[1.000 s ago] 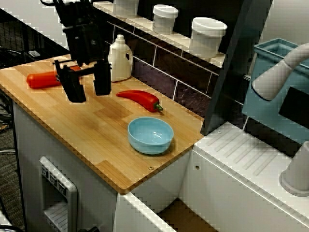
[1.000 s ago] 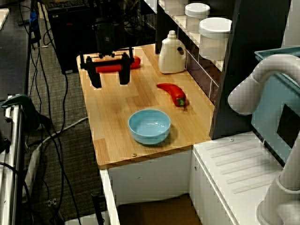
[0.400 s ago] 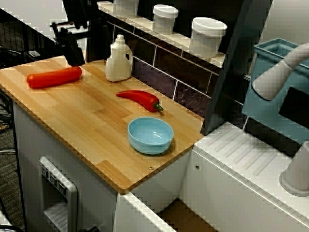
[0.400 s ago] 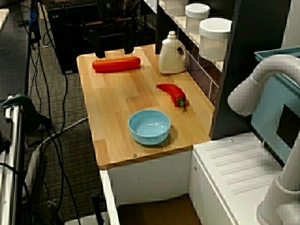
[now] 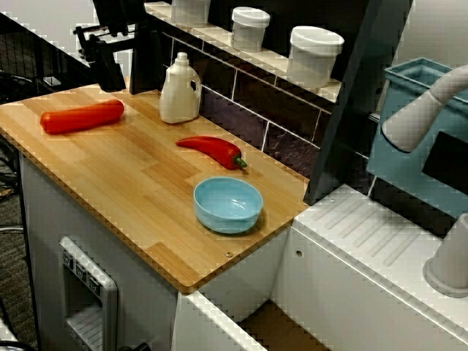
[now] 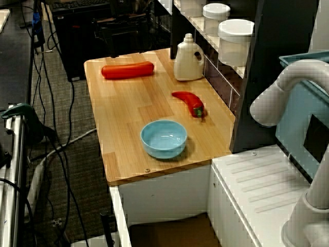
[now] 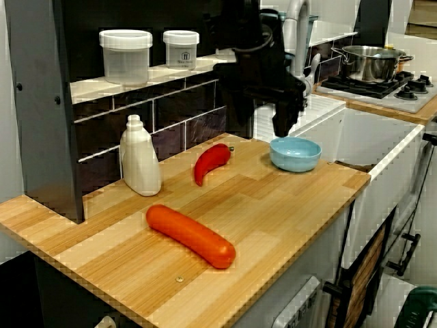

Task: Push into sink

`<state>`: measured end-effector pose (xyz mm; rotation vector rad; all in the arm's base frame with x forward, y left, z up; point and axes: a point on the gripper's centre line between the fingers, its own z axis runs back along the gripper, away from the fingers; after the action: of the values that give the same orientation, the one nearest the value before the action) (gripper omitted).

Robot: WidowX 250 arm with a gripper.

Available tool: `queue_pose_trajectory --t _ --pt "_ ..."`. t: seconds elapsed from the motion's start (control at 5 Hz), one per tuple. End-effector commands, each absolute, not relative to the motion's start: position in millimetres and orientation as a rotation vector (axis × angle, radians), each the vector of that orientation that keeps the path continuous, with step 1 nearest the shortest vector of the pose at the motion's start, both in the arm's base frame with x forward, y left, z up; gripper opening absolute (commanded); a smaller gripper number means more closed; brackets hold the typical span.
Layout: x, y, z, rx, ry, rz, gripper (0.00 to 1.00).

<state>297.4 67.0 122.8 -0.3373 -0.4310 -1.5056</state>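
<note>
The sink [image 5: 272, 326] is the recessed basin below the counter's right end; its brownish floor [image 6: 168, 229] shows between white walls. A light blue bowl [image 5: 227, 204] [image 6: 163, 138] [image 7: 295, 153] sits on the wooden counter [image 5: 131, 190] close to that end. A red pepper [image 5: 212, 151] [image 7: 210, 162] lies behind the bowl. My gripper [image 5: 128, 72] [image 6: 126, 43] [image 7: 258, 113] hangs open and empty above the counter's middle, between the orange-red sausage [image 5: 81, 117] [image 6: 127, 70] [image 7: 191, 235] and the bowl.
A cream bottle [image 5: 180, 89] stands against the tiled back wall. White lidded jars [image 5: 315, 55] sit on the shelf above. A ribbed white drainboard [image 5: 373, 234], a grey faucet [image 5: 424, 110] and a teal bin [image 5: 417, 124] lie beyond the sink.
My gripper rose from low over the counter beside the sausage and drew back toward the far end. The bowl, pepper, sausage and bottle have not moved.
</note>
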Motion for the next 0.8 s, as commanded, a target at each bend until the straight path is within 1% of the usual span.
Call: queue_pose_trajectory --t 0.0,0.2,0.4,0.6 --pt "301.2 73.3 105.6 -0.199 -0.415 -1.540 1.00" --pt "298.6 62.4 79.1 -0.214 -0.379 -1.579 1.00" --pt "302.0 43.9 58.7 -0.245 -0.324 -1.575 0.00" --pt "309.7 30.4 53.0 -0.268 -0.301 -1.582 0.00"
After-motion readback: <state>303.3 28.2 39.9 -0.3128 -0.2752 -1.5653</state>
